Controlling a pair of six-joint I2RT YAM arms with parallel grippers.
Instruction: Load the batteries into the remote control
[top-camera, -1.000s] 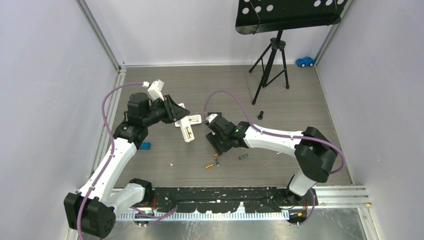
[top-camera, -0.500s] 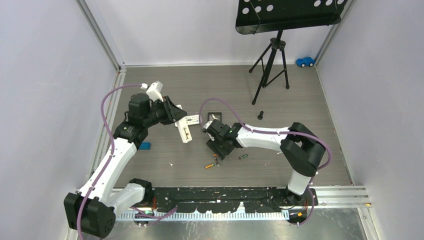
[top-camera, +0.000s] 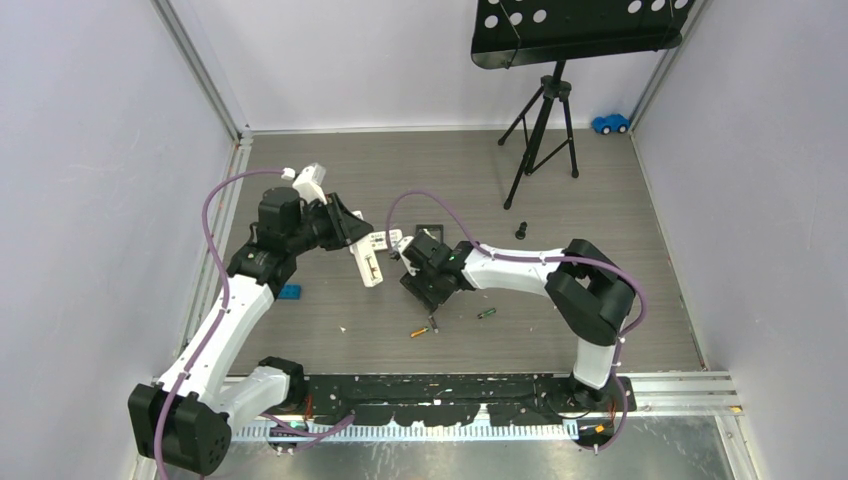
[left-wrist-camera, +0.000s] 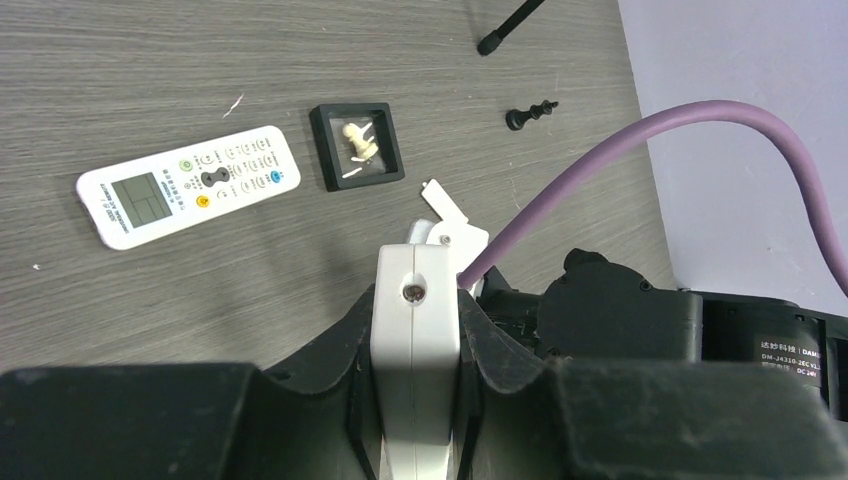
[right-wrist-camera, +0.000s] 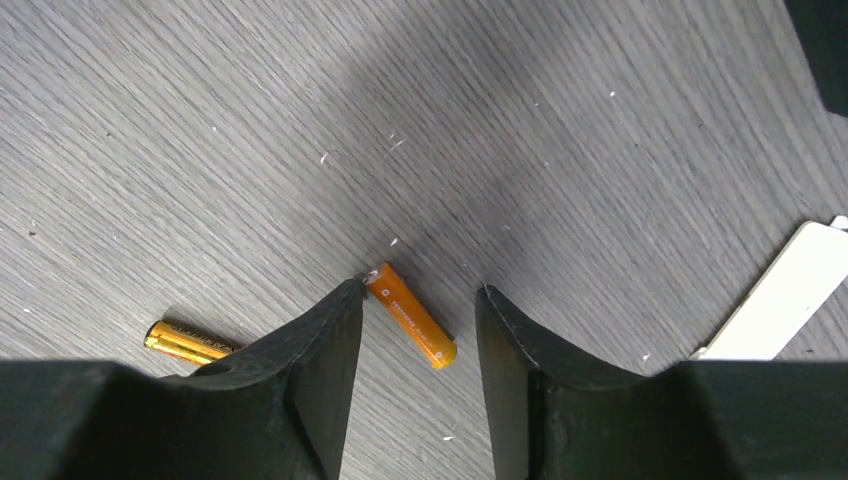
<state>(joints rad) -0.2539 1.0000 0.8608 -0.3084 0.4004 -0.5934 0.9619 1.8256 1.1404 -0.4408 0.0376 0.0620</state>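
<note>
Right gripper (right-wrist-camera: 418, 295): jaws standing half apart, straddling an orange battery (right-wrist-camera: 411, 317) lying slantwise on the table (right-wrist-camera: 600, 150). Risk: closing fingers skewing it or rolling it away.
Left gripper (left-wrist-camera: 415, 335): clamping the remote control (left-wrist-camera: 415, 390) edgewise, aloft; slippage is likely under pushing.

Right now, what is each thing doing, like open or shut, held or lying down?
left gripper: shut on the remote control.
remote control: held by the left gripper.
right gripper: open, a finger each side of the orange battery.
orange battery: lying on the table, not gripped.
second orange battery: lying loose on the table.
green-and-black battery: lying loose on the table.
shorter remote: lying face up on the table.
</note>
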